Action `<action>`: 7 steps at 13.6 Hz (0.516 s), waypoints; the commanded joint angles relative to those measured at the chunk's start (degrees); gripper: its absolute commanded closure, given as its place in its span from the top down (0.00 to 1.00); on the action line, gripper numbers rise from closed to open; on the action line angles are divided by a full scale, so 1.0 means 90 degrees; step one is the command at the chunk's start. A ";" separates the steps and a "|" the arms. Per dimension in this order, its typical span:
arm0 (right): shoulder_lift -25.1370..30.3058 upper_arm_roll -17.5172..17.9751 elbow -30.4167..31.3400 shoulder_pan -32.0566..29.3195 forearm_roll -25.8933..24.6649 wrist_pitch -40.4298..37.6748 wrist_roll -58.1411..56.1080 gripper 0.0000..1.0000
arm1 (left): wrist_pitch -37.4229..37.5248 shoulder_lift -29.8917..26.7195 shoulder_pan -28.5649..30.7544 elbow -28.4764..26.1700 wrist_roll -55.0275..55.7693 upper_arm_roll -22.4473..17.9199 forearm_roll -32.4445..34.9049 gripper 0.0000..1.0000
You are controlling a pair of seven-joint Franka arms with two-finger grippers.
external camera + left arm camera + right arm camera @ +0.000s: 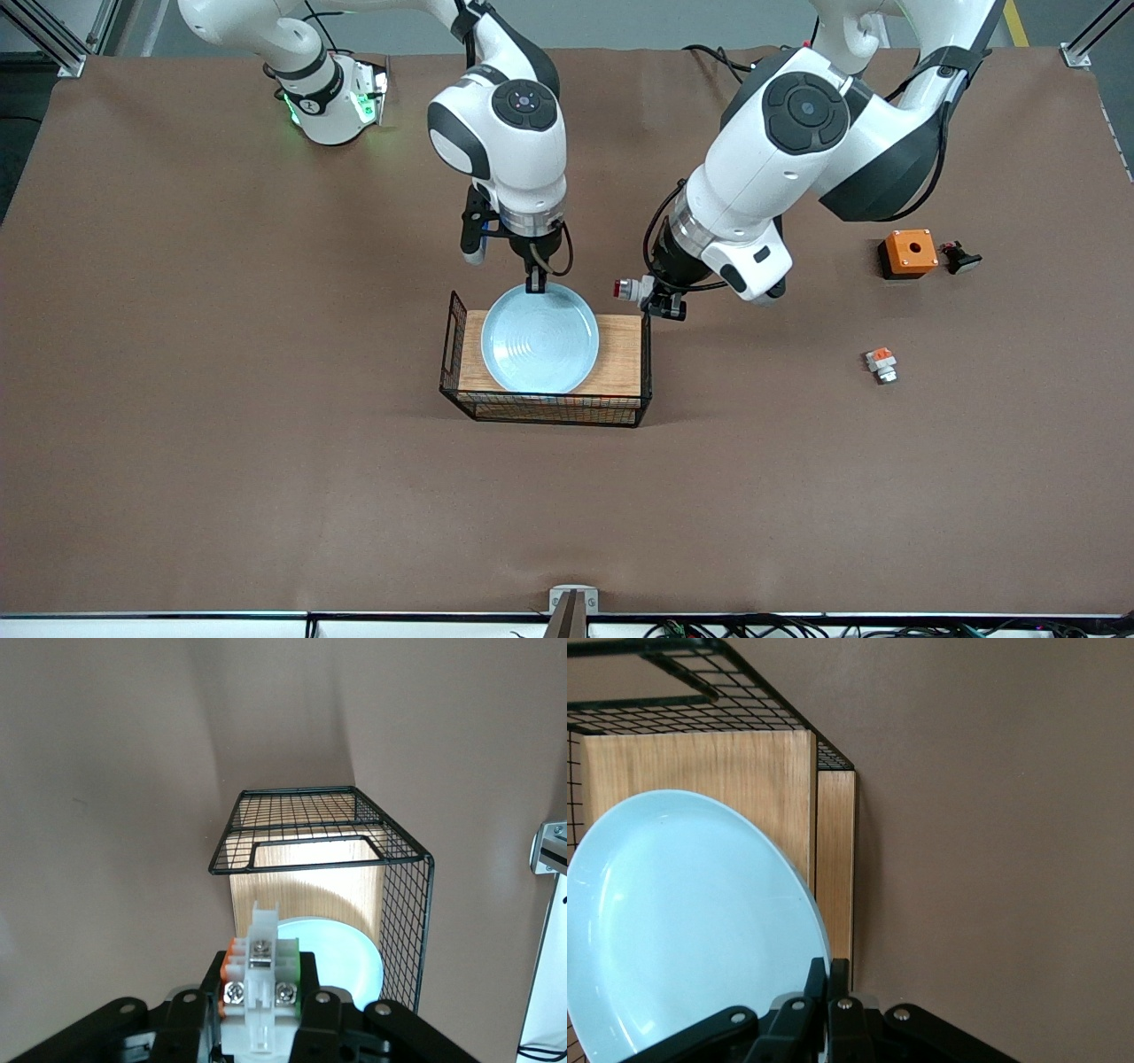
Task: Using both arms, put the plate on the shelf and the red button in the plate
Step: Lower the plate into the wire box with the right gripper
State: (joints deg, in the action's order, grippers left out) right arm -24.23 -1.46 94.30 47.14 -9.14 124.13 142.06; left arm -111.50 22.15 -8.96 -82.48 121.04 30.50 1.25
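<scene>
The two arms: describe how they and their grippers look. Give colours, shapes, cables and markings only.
Both arms have glossy white rounded shells with black joint bands and round black caps. Loose black cables run along them. The right arm's base glows green. The left gripper and the right gripper are black, with thin fingers and silver screws.

Brown-covered table [221, 399] — grey floor [620, 27] and aluminium frame posts [53, 40] at its edges

Pale blue round plate [539, 338] lies on wooden-topped wire rack [620, 359], overhanging its edge toward the robot bases. Orange box with round hole [908, 252] sits toward the left arm's end; small black piece [959, 257] just beside it. Small white-and-orange block [881, 364] nearer the camera, well apart.
</scene>
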 commanded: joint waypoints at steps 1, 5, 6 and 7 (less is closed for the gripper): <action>-0.0158 -0.0082 -0.0214 0.0104 -0.0244 -0.0051 0.0222 0.09 | -0.0003 0.0097 -0.0069 0.0181 0.0135 -0.0030 0.0154 0.18; -0.0315 -0.0092 -0.0439 0.0104 -0.0341 -0.0100 0.0231 1.00 | -0.0003 0.0097 -0.0059 0.0181 0.0145 -0.0030 0.0154 0.18; -0.0315 -0.0092 -0.0497 0.0094 -0.0361 -0.0110 0.0231 1.00 | -0.0003 0.0097 -0.0059 0.0181 0.0145 -0.0040 0.0154 0.18; -0.0305 -0.0102 -0.0652 0.0055 -0.0352 -0.0168 0.0193 1.00 | -0.0003 0.0097 -0.0059 0.0181 0.0145 -0.0040 0.0154 0.18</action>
State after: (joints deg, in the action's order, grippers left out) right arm -26.13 -1.66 91.84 47.16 -10.60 124.11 142.35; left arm -111.57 22.30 -8.95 -82.42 121.10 30.34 1.26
